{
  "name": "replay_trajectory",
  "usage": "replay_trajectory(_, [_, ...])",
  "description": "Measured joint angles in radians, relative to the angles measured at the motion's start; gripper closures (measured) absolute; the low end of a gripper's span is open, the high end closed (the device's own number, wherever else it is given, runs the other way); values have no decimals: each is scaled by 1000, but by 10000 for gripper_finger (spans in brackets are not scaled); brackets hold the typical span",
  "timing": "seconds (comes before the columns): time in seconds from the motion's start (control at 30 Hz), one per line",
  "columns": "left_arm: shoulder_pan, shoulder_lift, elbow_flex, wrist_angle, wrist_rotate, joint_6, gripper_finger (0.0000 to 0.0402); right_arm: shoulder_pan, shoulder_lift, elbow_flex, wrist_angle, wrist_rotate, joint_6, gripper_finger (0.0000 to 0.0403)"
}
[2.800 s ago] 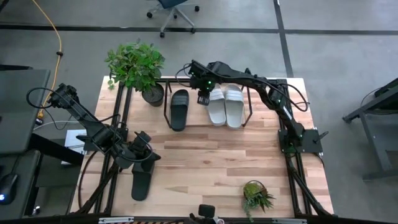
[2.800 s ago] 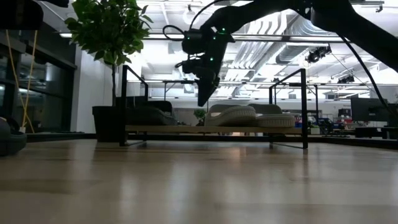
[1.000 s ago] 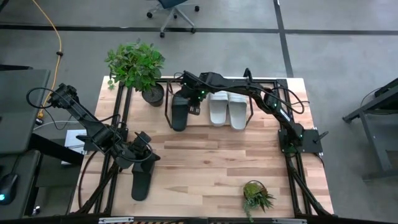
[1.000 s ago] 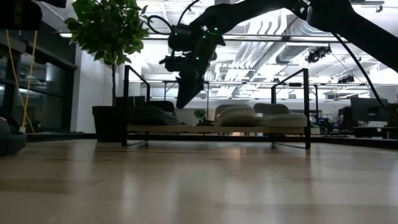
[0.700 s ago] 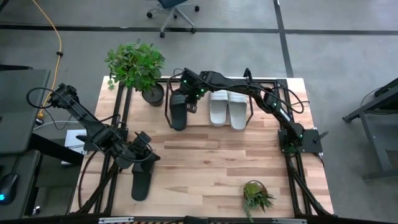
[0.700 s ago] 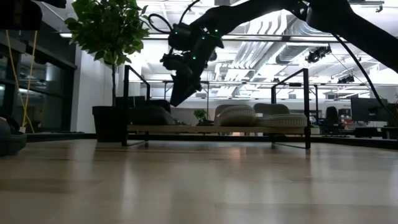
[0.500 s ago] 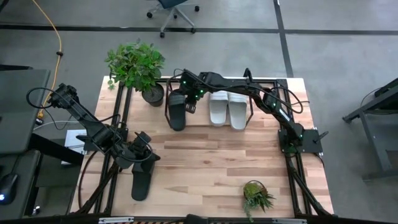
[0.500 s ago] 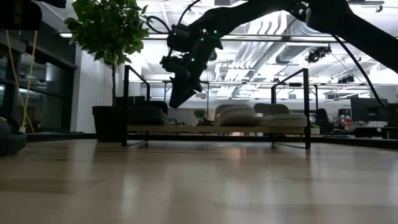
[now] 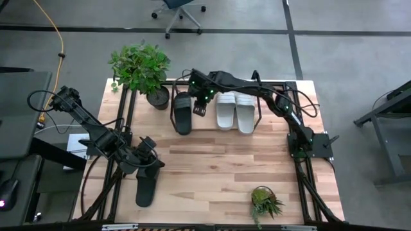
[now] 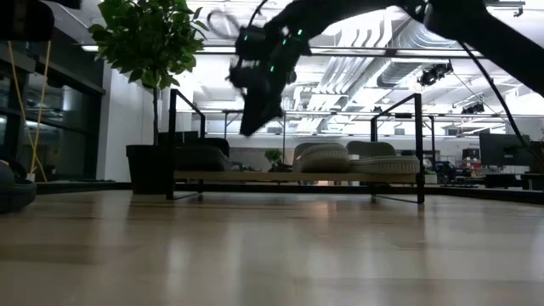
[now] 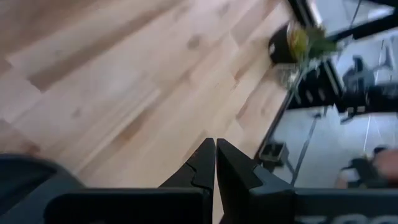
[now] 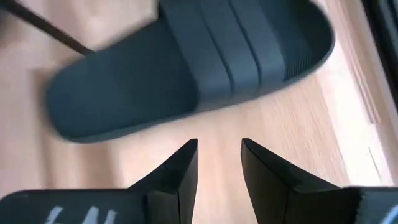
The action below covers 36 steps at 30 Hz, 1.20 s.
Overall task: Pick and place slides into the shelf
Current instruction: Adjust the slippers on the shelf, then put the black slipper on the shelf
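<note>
Beside right end effector (image 9: 200,106), apparently apart, black slide (image 9: 183,113).

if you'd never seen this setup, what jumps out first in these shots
Probably the right end effector, open and empty, hanging over the shelf at the table's far edge, beside a black slide with two light grey slides lined up next to it. Then the other black slide lying alone near the front left, by the left end effector, which is shut.

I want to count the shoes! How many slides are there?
4: two grey slides side by side on the shelf, one black slide beside them there, another black slide on the table near the left arm.
</note>
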Motion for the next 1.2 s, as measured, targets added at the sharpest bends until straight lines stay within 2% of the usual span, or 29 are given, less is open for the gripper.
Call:
replay_trajectory(0.33, [0,0,0,-36,306,46,396,54,-188,0,-69,-236,37,289])
replay_trajectory(0.43, [0,0,0,-105,339,48,396,109,-225,0,-87,-253,30,289])
replay_trajectory(0.67, [0,-11,0,-303,375,85,387,225,-280,0,-115,-182,45,289])
replay_trajectory(0.8, [1,-25,1,-314,457,159,336,275,-299,0,-120,-172,91,289])
replay_trajectory(0.93, [1,-29,0,-316,549,278,268,320,-318,0,-148,-60,150,289])
replay_trajectory(1.03, [0,-24,0,-308,619,369,231,350,-325,0,-186,44,208,289])
replay_trajectory(1.2, [-1,2,0,-291,600,405,208,399,-324,0,-207,164,374,289])
